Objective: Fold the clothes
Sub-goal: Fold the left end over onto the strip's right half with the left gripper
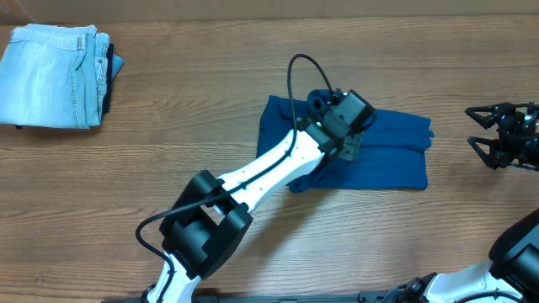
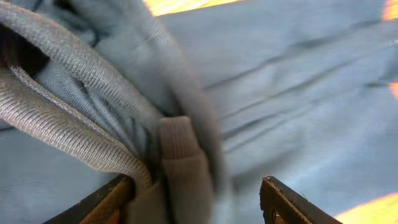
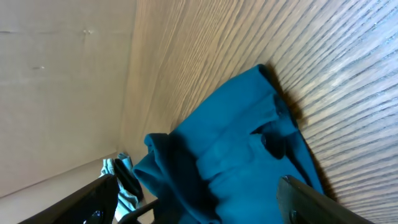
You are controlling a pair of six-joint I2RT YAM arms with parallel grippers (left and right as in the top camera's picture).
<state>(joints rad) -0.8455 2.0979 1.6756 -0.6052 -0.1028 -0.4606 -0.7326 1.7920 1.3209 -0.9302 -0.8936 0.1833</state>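
The teal polo shirt (image 1: 396,151) lies in a rough folded rectangle in the middle of the table (image 1: 253,50). The left gripper (image 1: 347,118) sits low over its upper left part, jaws apart, with the ribbed collar (image 2: 56,124) lying loose against one finger rather than pinched. To my eye the thing to do is rise straight up and clear so the collar isn't dragged along and the fold undone, then square up the uneven edges. The right gripper (image 1: 473,128) waits just off the shirt's right edge, jaws wide apart and empty, the left arm itself hides the shirt's lower left corner, and the pale jeans (image 1: 55,76) sit folded far off at the top left, out of the way.
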